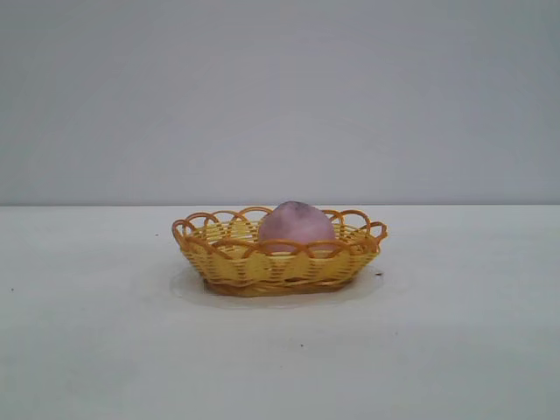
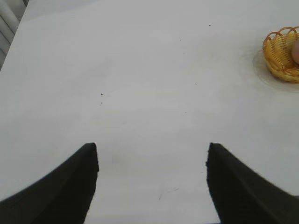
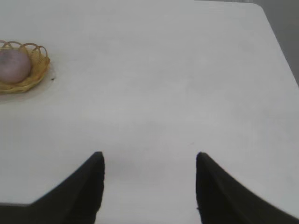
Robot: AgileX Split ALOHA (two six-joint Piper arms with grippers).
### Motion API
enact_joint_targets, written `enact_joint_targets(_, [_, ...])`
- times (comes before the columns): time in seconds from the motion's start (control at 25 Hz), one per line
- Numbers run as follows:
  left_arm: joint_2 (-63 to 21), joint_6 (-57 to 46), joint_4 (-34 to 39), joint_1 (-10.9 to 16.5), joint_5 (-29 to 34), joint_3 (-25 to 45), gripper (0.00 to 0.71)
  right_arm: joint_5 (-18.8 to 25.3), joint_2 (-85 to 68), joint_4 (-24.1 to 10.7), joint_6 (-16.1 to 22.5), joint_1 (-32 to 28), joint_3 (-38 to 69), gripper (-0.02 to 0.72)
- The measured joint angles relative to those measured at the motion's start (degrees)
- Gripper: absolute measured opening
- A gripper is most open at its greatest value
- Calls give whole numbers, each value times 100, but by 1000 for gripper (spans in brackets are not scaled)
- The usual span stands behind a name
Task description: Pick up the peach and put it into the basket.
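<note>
The pink-purple peach (image 1: 296, 223) lies inside the yellow woven basket (image 1: 219, 256) in the middle of the white table. In the right wrist view the peach (image 3: 14, 65) sits in the basket (image 3: 41, 65), far from my right gripper (image 3: 149, 156), which is open and empty over bare table. In the left wrist view only the basket's edge (image 2: 275, 53) and a sliver of the peach (image 2: 295, 52) show, far from my left gripper (image 2: 152, 147), which is also open and empty. Neither arm shows in the exterior view.
The white table (image 1: 437, 350) stretches bare around the basket. Its far edge and a corner show in the right wrist view (image 3: 261, 11). A grey wall stands behind the table.
</note>
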Motion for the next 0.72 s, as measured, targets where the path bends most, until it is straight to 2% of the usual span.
enact_joint_targets(0.2, [0, 0, 0, 0, 0, 0, 434, -298, -10, 14, 23, 109, 175, 370])
enact_joint_targets(0.72, [0, 0, 0, 0, 0, 0, 434, -334, -10, 202, 23, 168, 184, 370])
